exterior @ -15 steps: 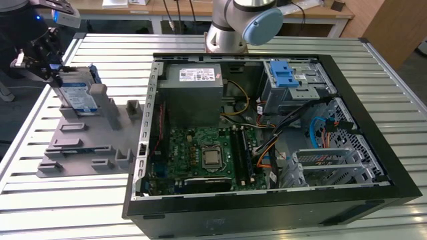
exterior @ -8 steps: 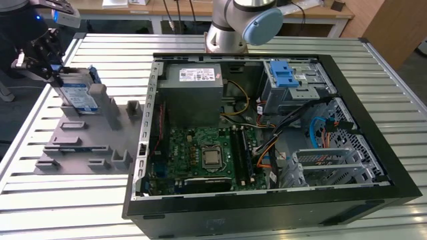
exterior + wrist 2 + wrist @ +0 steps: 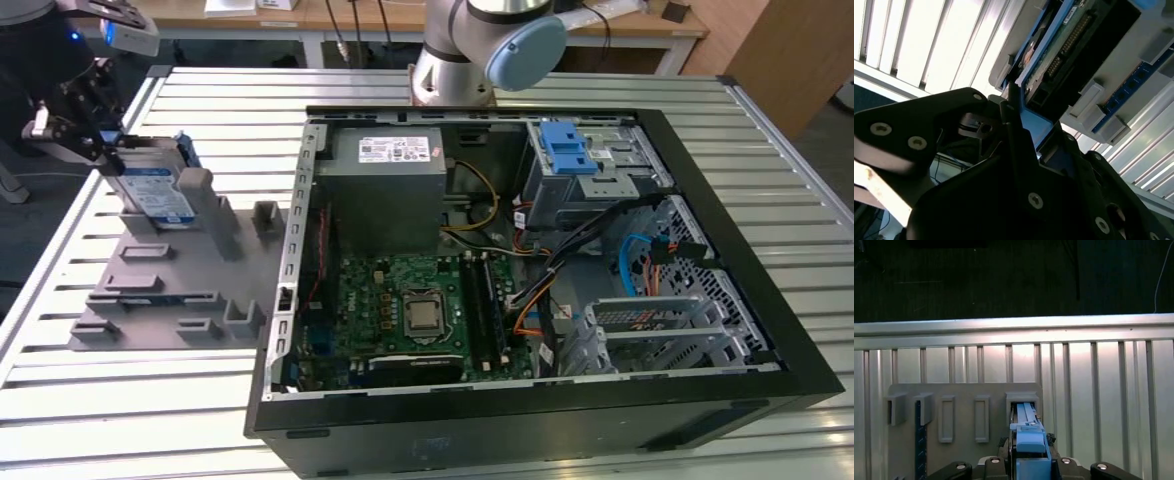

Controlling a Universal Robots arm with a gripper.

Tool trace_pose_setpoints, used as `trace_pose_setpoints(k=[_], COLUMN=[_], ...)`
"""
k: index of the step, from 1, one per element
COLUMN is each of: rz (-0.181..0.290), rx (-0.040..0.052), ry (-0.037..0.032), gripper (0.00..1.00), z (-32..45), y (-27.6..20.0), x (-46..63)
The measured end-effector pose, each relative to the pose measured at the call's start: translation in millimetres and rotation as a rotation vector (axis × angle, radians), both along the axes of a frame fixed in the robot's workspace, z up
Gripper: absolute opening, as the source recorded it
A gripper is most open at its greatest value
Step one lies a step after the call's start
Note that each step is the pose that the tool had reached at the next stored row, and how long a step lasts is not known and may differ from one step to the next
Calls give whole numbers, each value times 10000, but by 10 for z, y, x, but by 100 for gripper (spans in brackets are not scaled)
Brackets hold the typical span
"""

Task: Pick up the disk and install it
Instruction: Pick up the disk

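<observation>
The disk (image 3: 150,190) stands on edge at the exterior view's left, its lower end in a slot of the grey rack (image 3: 160,300) that lies on the slatted bench (image 3: 134,420). It is well apart from the open case (image 3: 534,400) and the cage (image 3: 587,160) with the blue latch inside it.

The claw (image 3: 104,140) is at the disk's upper end. In the first wrist view a blue rail (image 3: 1026,425) runs out from between its fingers into the slot, so the claw looks pressed onto the disk across its thickness, pinching it.

By its look the disk is stiff, metal-bodied and dense for its size, so it should hold its shape in a firm grip but hang with some weight from one end. The flat metal faces are probably slippery. The underside, seen in the second wrist view with a circuit board and a pin connector (image 3: 1069,42), looks fragile and likely suffers from knocks. The plastic rails and bare metal edges are the safer places to take hold, close to the end and square on.
</observation>
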State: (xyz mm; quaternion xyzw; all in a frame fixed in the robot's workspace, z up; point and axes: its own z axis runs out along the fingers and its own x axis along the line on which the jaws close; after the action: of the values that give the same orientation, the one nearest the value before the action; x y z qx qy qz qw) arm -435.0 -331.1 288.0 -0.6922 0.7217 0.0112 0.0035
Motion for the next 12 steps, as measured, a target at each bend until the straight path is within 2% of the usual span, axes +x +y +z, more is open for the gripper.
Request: trace_pose_setpoints(k=[6, 12], rz=[458, 317], rx=[0, -1], ry=[1, 0], gripper=[37, 37], z=[0, -1], y=[-2, -1], x=[-1, 0])
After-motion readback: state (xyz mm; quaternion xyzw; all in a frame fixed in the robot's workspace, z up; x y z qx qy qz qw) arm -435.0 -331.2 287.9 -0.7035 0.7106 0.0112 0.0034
